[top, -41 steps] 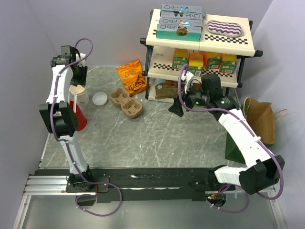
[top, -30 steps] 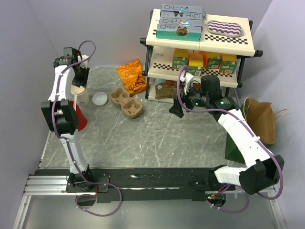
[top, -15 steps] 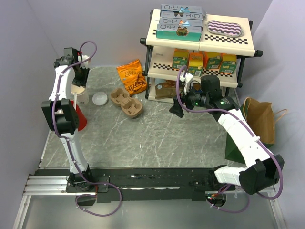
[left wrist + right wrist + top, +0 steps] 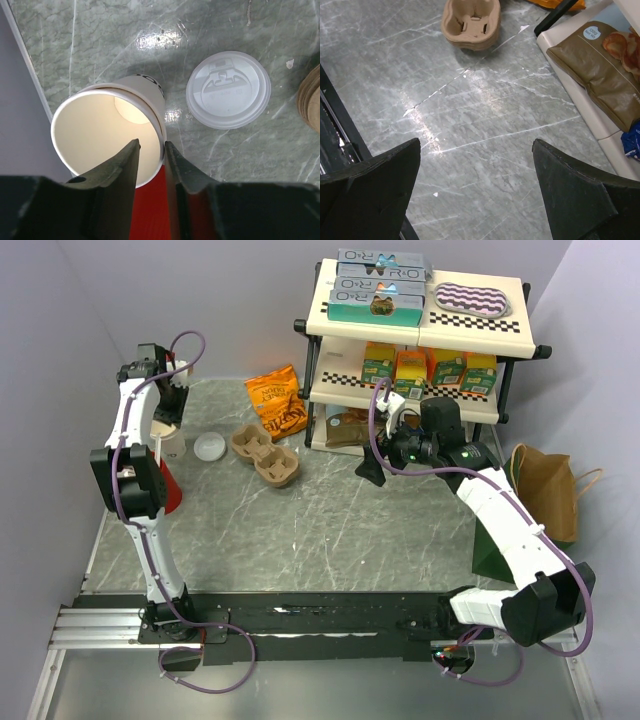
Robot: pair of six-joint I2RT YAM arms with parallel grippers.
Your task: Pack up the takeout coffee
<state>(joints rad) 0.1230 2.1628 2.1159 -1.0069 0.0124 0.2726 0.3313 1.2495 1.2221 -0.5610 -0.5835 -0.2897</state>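
The takeout coffee [image 4: 95, 130] is a cream-white paper cup without a lid, standing at the table's left edge [image 4: 170, 443]. Its round white sip lid [image 4: 228, 90] lies flat on the table just right of it [image 4: 209, 447]. My left gripper [image 4: 150, 144] hangs over the cup [image 4: 165, 410], its jaws narrowly open astride the near rim. One finger is inside the cup and the other is outside against the wall. My right gripper [image 4: 476, 145] is wide open above bare table [image 4: 378, 472], holding nothing.
A brown pulp cup carrier [image 4: 267, 455] sits right of the lid [image 4: 471, 22]. A red object [image 4: 150, 210] stands beside the cup. An orange snack bag [image 4: 280, 402], a stocked shelf rack [image 4: 420, 330] and a brown paper bag [image 4: 545, 490] stand behind and to the right.
My left gripper has lowered slightly over the cup, and its jaws have narrowed around the rim. The right arm has not moved.
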